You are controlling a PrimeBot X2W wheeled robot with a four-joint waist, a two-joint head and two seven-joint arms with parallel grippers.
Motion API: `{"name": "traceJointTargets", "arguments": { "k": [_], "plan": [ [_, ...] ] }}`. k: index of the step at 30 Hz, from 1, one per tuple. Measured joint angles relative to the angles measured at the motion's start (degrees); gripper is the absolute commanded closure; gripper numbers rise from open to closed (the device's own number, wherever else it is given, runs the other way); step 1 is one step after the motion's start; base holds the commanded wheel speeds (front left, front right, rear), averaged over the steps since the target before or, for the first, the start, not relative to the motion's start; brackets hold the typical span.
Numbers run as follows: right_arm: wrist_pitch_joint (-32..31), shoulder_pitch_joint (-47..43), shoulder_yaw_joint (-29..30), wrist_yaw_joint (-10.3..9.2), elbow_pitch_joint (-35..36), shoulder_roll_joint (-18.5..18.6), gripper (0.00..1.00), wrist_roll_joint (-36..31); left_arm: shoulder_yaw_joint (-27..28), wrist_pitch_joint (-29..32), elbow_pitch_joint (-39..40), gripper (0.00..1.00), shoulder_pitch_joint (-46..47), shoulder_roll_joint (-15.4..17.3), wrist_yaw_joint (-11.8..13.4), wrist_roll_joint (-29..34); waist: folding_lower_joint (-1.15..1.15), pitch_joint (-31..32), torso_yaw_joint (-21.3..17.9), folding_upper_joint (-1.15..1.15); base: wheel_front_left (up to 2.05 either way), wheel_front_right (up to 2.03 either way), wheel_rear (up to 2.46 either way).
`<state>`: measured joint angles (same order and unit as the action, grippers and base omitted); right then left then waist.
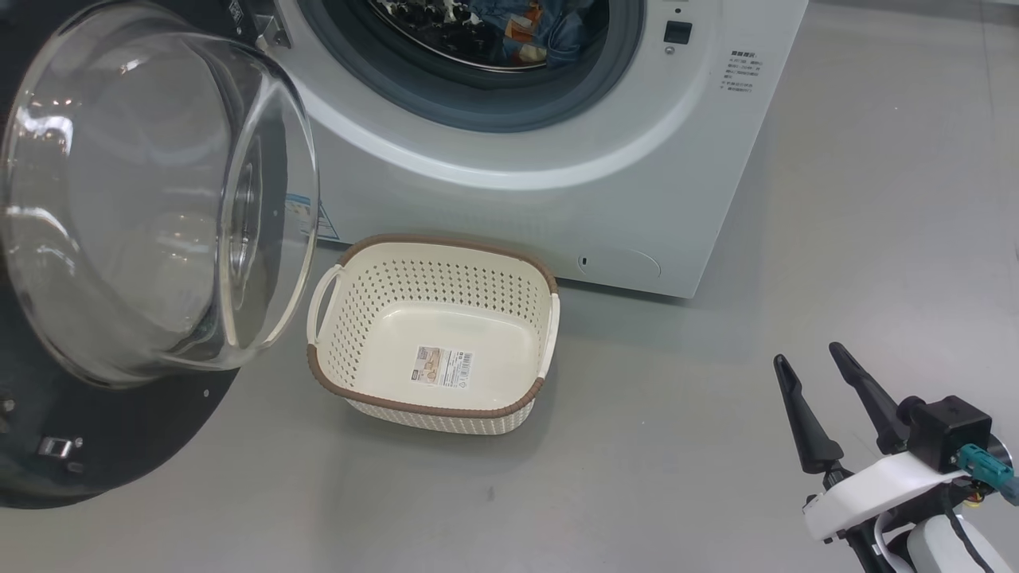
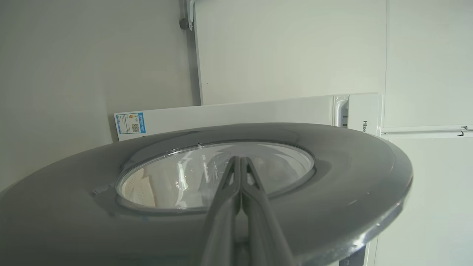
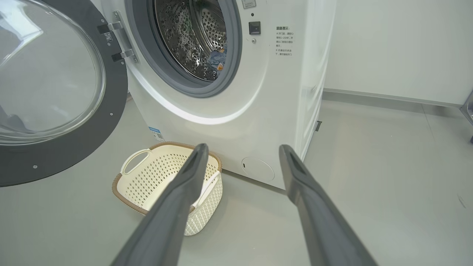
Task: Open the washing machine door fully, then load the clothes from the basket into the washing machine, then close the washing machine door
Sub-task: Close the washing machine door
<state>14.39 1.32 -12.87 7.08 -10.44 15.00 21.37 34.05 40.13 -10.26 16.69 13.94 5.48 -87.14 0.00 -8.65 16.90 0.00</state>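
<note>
My left hand (image 2: 239, 161) is closest to the lens in the left wrist view. Its two long dark fingers are pressed flat together with nothing between them, and they point across the glossy outer face of the washing machine door (image 1: 143, 207). The tips lie over the round glass window. I cannot tell whether they touch it.

In the head view my right hand (image 1: 807, 354) sits at the lower right, above the grey floor (image 1: 836, 239). Its fingers are spread wide and hold nothing. It is well apart from the basket (image 1: 422, 411) and the washing machine (image 1: 557, 199).

The door stands swung out on its hinge (image 3: 120, 40) to the left side of the machine. Its bulging clear bowl faces me and the wide black rim runs around it. The opening is uncovered, with the grey gasket ring (image 1: 493, 115) around the perforated steel drum (image 3: 188, 33).

The clothes (image 1: 557, 36) lie inside the drum as a bunch of light blue fabric with small orange-brown prints, low in the drum.

The cream perforated basket stands upright on the floor just in front of the machine, below the opening and just beside the lower edge of the open door. A paper sticker (image 1: 443, 367) shows on its bare bottom. One white handle (image 1: 322, 298) faces the door.
</note>
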Motion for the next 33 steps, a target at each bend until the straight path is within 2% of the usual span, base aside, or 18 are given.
{"name": "traceJointTargets", "arguments": {
  "k": [5, 17, 27, 33],
  "plan": [
    [0.0, -0.01, -0.35, 0.0, -0.26, -0.53, 0.0, 0.25, -2.56, 4.7, 1.57, 1.0, -0.9, -1.26, 0.33, -2.79, 0.0, 0.41, 0.3, 0.0, 0.0, 0.0, 0.0],
    [0.0, -0.29, -1.18, 0.0, -1.63, -1.9, 0.0, 0.35, -8.35, 13.57, 6.19, 1.0, -6.31, -3.7, 0.58, -4.72, 0.0, 2.49, 0.25, 0.0, 0.0, 0.0, 0.0],
    [0.0, -0.33, -2.47, 0.0, -2.13, -2.49, 0.0, 0.41, -10.17, 16.44, 11.45, 1.0, -10.63, -7.9, 0.35, -7.25, 0.0, 3.01, -1.99, 0.0, 0.0, 0.0, 0.0],
    [0.0, -0.15, -2.71, 0.0, -2.56, -2.71, 0.0, 0.42, -12.57, 17.37, 14.66, 1.0, -12.45, -10.83, -1.6, -7.81, 0.0, 2.92, -4.22, 0.0, 0.0, 0.0, 0.0]
  ]
}}
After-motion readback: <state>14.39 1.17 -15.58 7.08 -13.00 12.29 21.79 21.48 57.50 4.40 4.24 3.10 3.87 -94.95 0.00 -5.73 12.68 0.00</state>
